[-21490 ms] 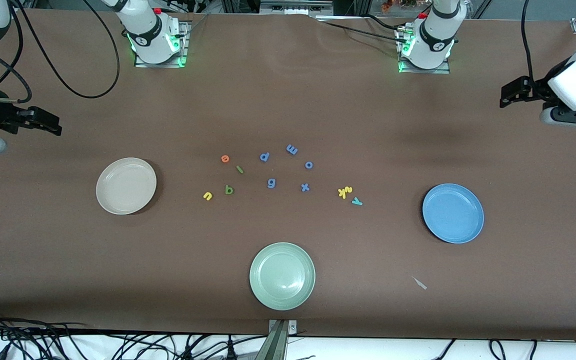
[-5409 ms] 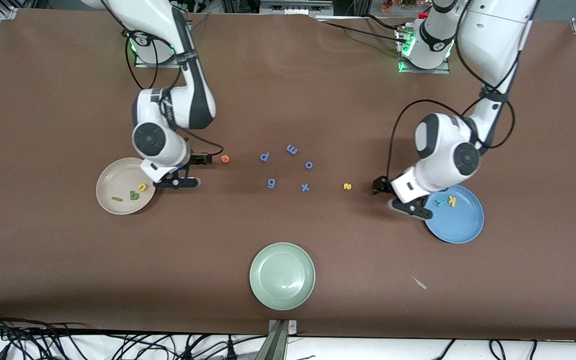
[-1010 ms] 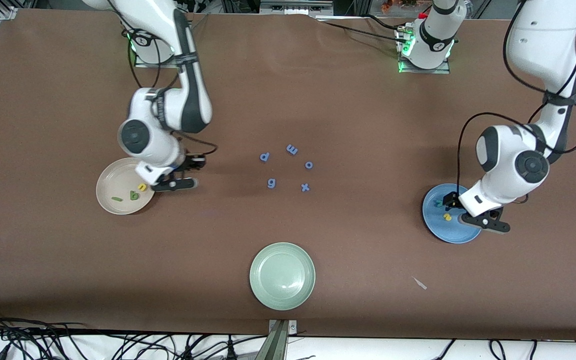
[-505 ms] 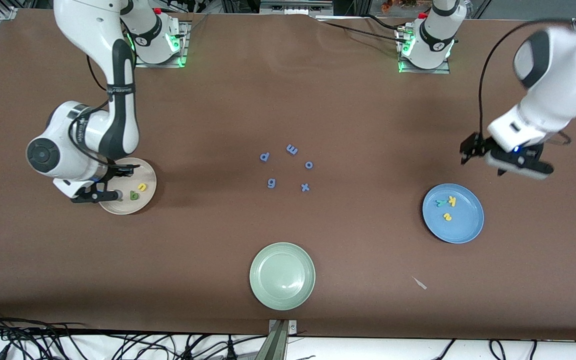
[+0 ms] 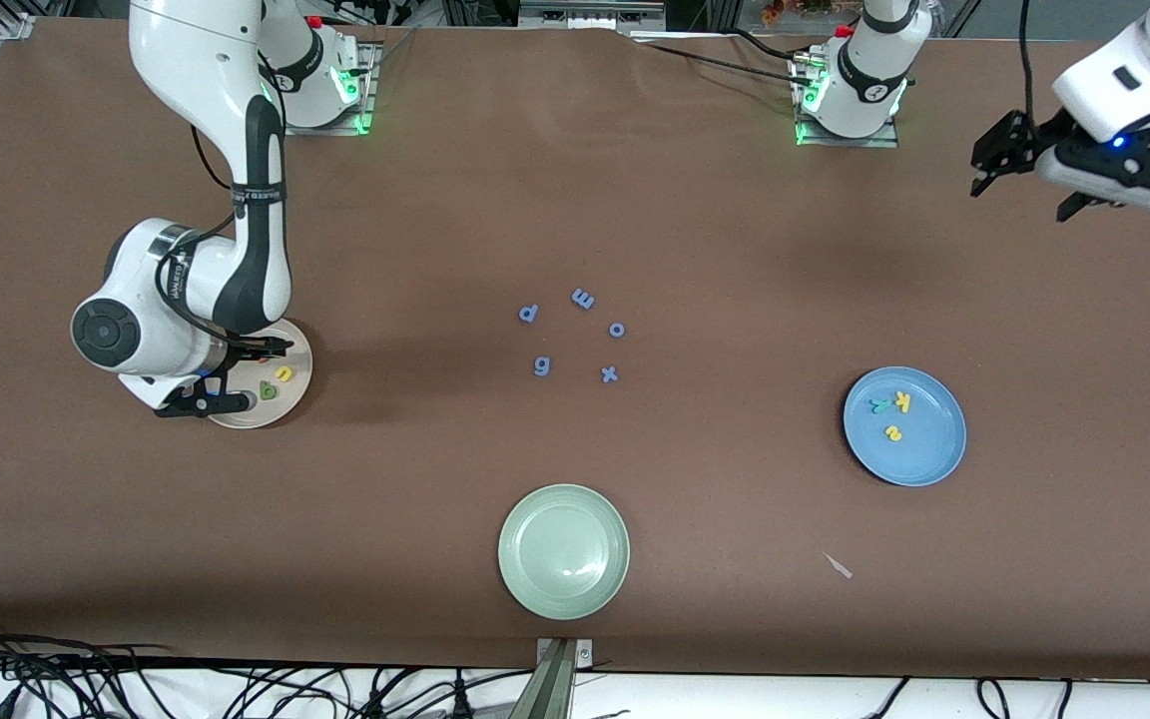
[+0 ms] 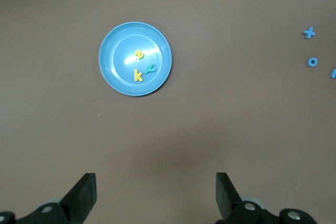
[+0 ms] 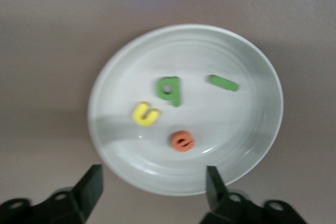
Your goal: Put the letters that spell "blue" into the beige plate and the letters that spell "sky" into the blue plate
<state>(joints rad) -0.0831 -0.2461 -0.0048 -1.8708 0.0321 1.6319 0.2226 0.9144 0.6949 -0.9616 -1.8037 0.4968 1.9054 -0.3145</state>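
Right wrist view: right gripper (image 7: 152,190) over beige plate (image 7: 262,124), jaws apart, empty; b (image 7: 169,90), l (image 7: 224,83), u (image 7: 145,114), e (image 7: 182,141) inside. Left gripper (image 5: 1024,165) raised, jaws apart; blue plate (image 5: 934,454) holds s (image 5: 892,433), k (image 5: 902,401), y (image 5: 878,405).

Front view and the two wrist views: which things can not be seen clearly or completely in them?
- Front view: the right arm covers part of the beige plate; only the yellow u, dark green b and a bit of the e show, the l is hidden.
- Front view: the right gripper is partly hidden by its own wrist.
- Left wrist view: one blue letter is cut off by the edge.
- Front view: the letters on the blue plate are too small to read.
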